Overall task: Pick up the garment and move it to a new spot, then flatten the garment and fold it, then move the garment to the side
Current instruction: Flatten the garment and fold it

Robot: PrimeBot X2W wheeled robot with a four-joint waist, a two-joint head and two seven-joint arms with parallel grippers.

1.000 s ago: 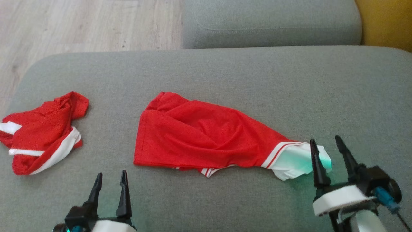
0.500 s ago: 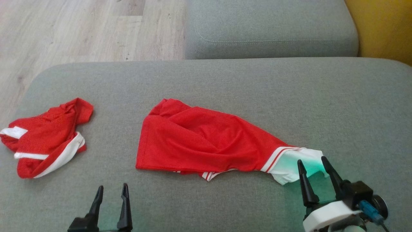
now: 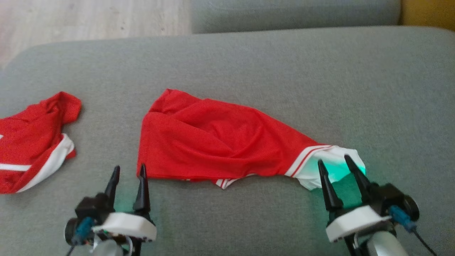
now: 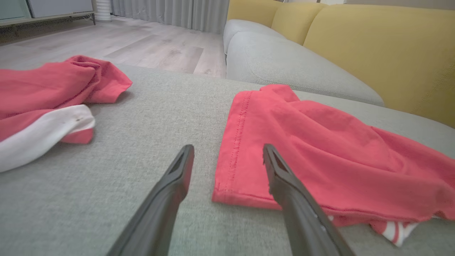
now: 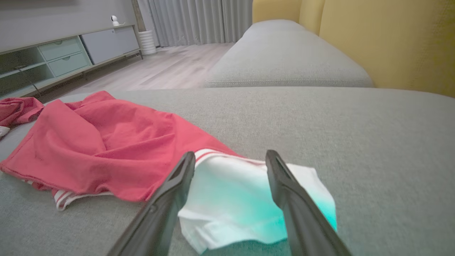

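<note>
The garment [image 3: 220, 142] is red with a white striped band at its right end and lies rumpled across the middle of the grey cushion [image 3: 249, 71]. My left gripper [image 3: 129, 167] stands open at its lower left corner, the right finger just at the hem; in the left wrist view this gripper [image 4: 228, 147] straddles the stitched edge of the garment [image 4: 320, 149]. My right gripper [image 3: 333, 160] is open at the white end, and in the right wrist view this gripper [image 5: 231, 153] has its fingers on either side of the white band [image 5: 231, 213]. Neither holds anything.
A second red and white garment [image 3: 32, 142] lies bunched at the cushion's left edge. Another grey cushion [image 3: 295, 14] sits beyond, with wooden floor [image 3: 89, 17] at the far left and a yellow backrest [image 5: 391, 42] to the right.
The head camera has shifted. My left gripper has come forward to the garment's lower left corner. The right gripper stays at the white end. The garment lies as before.
</note>
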